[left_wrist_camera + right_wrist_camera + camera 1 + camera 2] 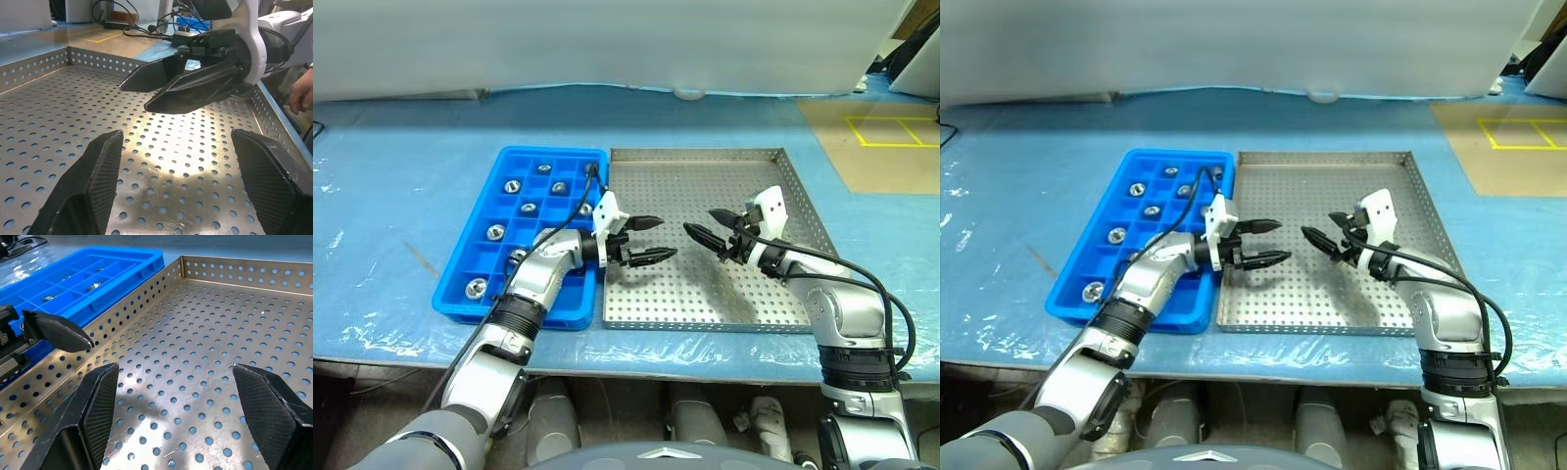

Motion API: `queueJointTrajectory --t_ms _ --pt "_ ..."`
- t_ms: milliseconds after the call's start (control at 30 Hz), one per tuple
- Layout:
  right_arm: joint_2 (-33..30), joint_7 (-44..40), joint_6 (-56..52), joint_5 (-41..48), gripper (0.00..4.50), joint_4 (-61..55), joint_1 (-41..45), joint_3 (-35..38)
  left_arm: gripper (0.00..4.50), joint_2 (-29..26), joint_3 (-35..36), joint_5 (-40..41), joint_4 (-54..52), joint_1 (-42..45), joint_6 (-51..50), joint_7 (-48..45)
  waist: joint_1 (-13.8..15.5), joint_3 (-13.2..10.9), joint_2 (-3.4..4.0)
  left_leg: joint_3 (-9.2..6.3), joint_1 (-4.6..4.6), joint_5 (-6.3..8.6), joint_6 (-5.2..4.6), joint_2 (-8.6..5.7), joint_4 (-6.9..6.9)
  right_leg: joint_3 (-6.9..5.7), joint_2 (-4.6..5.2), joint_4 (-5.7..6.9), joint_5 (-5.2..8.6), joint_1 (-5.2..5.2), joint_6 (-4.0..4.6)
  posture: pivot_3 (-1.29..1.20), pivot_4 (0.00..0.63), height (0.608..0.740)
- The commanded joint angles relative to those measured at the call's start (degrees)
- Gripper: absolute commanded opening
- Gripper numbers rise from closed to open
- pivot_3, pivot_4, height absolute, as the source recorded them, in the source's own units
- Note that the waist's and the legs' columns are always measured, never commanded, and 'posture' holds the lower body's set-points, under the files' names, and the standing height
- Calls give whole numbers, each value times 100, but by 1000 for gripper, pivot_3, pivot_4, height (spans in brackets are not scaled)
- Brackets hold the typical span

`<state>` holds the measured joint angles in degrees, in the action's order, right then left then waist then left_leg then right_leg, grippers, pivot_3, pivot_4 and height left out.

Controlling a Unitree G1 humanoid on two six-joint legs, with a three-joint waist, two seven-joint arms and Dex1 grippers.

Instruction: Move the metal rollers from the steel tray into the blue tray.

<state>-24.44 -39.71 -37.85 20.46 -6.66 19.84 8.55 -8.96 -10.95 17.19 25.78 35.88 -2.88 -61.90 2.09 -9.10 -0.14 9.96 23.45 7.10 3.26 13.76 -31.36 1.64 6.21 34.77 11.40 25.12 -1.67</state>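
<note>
– Metal rollers (512, 186): which way from the grippers?

– Starting at the left gripper (666, 238): fingers spread, nothing between them, hovering over the left half of the steel tray (705, 186) and pointing right. Facing it tip to tip, just apart, the right gripper (698, 222): also spread and empty, over the middle of the same tray. Outward from there, all metal rollers seen lie to the left, in the blue tray (548, 151), which sits touching or just beside the steel tray's left rim.

– Nearer arm?

– Left, with its forearm crossing the near right corner of the blue tray. Right gripper well apart from any roller.

– Long axis of the pieces?

– Apparently upright, each standing on one flat end with its hole facing up, one to a compartment.

– Counts?

– One steel tray, one blue tray, two grippers. Seven rollers plainly countable in the compartments; perhaps one or two more half hidden beside the left arm. None visible on the perforated floor.

– Reading for the coming move?

– Probably nothing left to fetch; transfer judged complete or nearly so, pending whatever the arms hide.
</note>
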Motion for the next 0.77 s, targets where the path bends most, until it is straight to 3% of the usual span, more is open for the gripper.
queueJointTrajectory --t_ms 33,333,767 --pt "-25 0 319 52 3900 255 446 -12 3708 -51 212 -3 -232 -57 135 179 2 0 0 0 -1 0 0 0 0 0 0 1 0 0 0 -155 150 740" --pt "46 25 1060 -108 3900 946 883 -191 3708 -77 393 -6 -534 -261 189 526 45 0 0 3 3 4 -8 2 0 -3 0 -4 0 0 3 -103 150 740" --pt "57 199 1264 17 3900 898 745 -71 3708 -2 323 -80 -255 -56 343 441 44 0 -1 3 1 4 -7 2 1 -2 1 -4 0 -1 3 -127 150 740"
